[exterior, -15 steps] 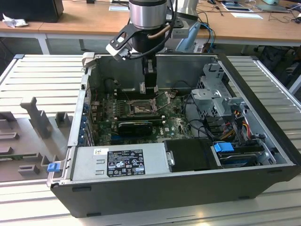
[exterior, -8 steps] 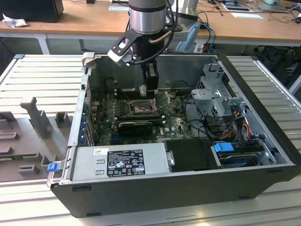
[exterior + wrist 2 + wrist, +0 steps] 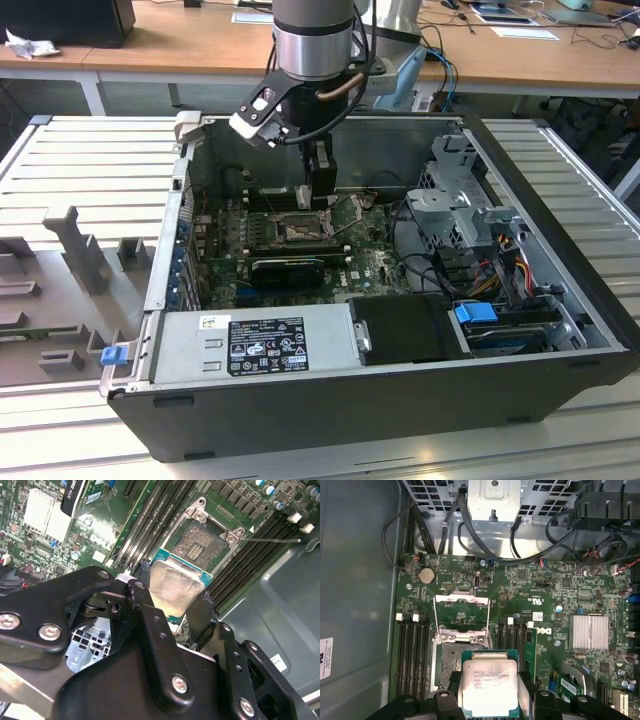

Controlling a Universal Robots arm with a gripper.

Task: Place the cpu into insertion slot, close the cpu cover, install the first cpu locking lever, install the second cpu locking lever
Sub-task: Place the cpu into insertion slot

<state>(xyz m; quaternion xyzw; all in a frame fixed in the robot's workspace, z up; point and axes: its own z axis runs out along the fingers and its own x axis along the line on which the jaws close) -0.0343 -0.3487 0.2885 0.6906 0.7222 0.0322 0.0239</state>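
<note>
So the arm comes pretty much straight down from above into the open computer case, which lies on its side on a ribbed metal bench. The wrist is vertical and the gripper points down at the motherboard, over the part of the board toward the far wall of the case in the exterior view.

In both wrist views the gripper has its two black fingers clamped on opposite edges of the cpu, shiny metal top facing the cameras, green rim showing around it. The chip sits level between them.

The cpu hangs over the socket but doesn't line up with it: a good chunk of the bare contact area shows past the chip's edge. It looks like it's held clear of the socket rather than resting in it, though I can't really judge the gap from these angles.

The cpu cover is flipped open, lying back from the socket toward the coin battery. A thin wire lever sticks out loose beside the socket frame.
</note>
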